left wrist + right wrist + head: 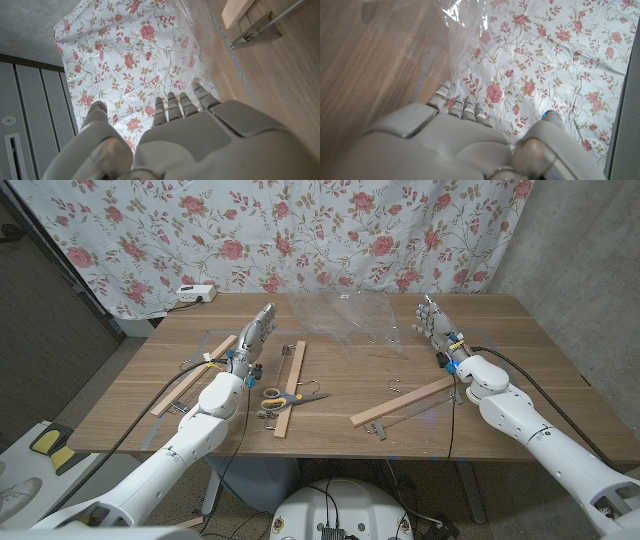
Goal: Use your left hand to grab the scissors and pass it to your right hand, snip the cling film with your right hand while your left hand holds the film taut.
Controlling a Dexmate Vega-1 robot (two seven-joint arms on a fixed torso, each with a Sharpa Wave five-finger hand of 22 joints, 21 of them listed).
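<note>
In the head view, the left robot hand (257, 332) is being held above the desk (340, 385) left of centre, its fingers stretched out and apart, nothing being grasped. The right robot hand (436, 325) is being held up in the upper right part of the frame, fingers likewise spread and released, nothing in it. The scissors (290, 397) are lying on the desk near the lower middle of the frame, just below the left robot hand and apart from it; the yellow and grey handles are lying beside a metal clip, and the blades are being crossed by a wooden slat (291, 388) that runs up and down the frame. The cling film (345, 317) is being seen as a clear, crinkled sheet at the upper middle of the desk, between the two hands. A second wooden slat (402, 401) is lying slantwise at the lower right of the desk. A flowered cloth (300, 230) is hanging across the top of the frame.

In the left wrist view, the left robot hand (185, 135) is being shown from behind, fingers extended, with the film (192, 37) and a metal clip (255, 35) on the desk.
</note>
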